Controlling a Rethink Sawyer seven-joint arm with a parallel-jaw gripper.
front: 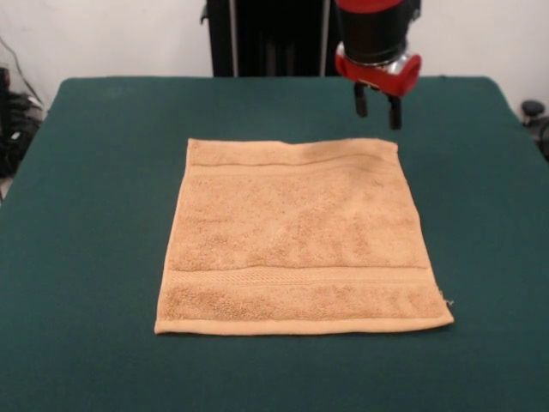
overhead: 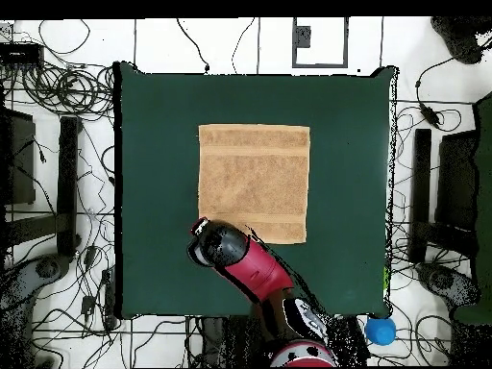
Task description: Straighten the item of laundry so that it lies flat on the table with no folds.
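The tan-orange towel lies spread out flat on the dark green table, roughly square, with a woven band near its near edge and another near its far edge. I see no folds in it. My gripper hangs above the table just beyond the towel's far right corner, its two black fingers apart and holding nothing. In the overhead view the towel sits mid-table. There the red and black arm head sits by the towel's lower left corner and hides the fingers.
The robot's black pedestal stands behind the far table edge. Cables and dark equipment surround the table on the floor. A blue ball lies off the table near the robot's base.
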